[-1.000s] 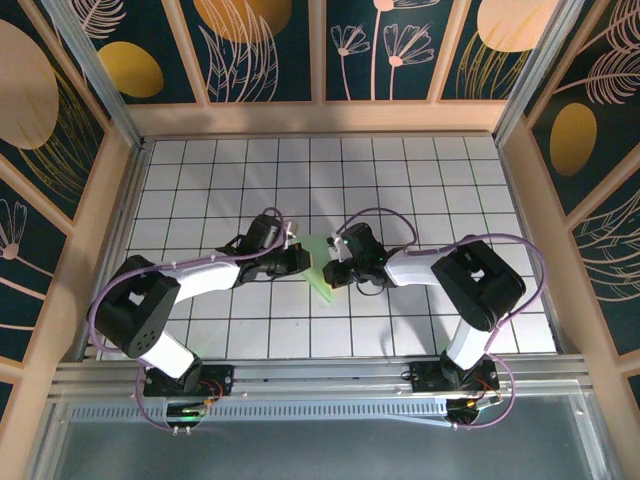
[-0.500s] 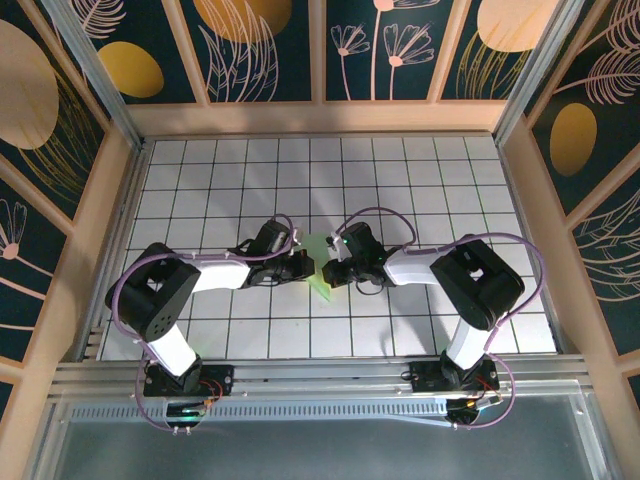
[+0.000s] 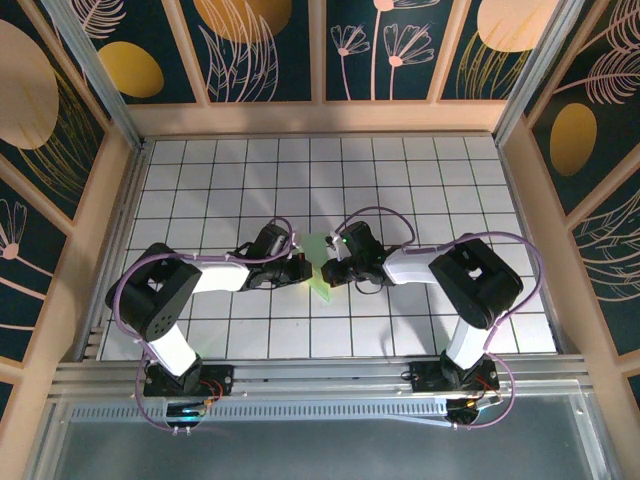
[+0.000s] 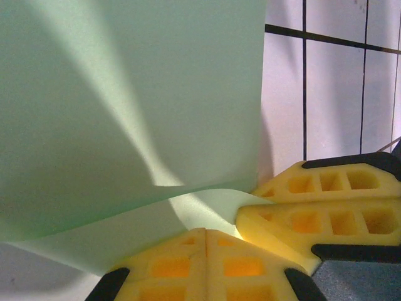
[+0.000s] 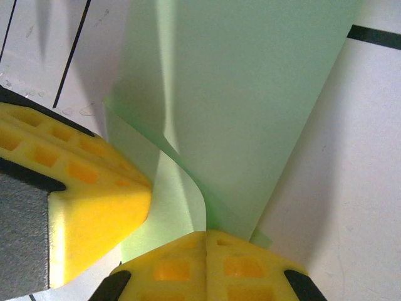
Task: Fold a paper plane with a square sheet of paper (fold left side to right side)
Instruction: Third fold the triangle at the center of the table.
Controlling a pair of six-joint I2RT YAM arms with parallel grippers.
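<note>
Pale mint-green thin paper sheet, creased and curling, stands lifted off the white gridded desk near its middle, where we see left jaws and right jaws each closed on its edges.

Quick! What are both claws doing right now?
Left claw: closed, tips against the thin pale green sheet of paper.
Right claw: closed, tips against it too.
</note>
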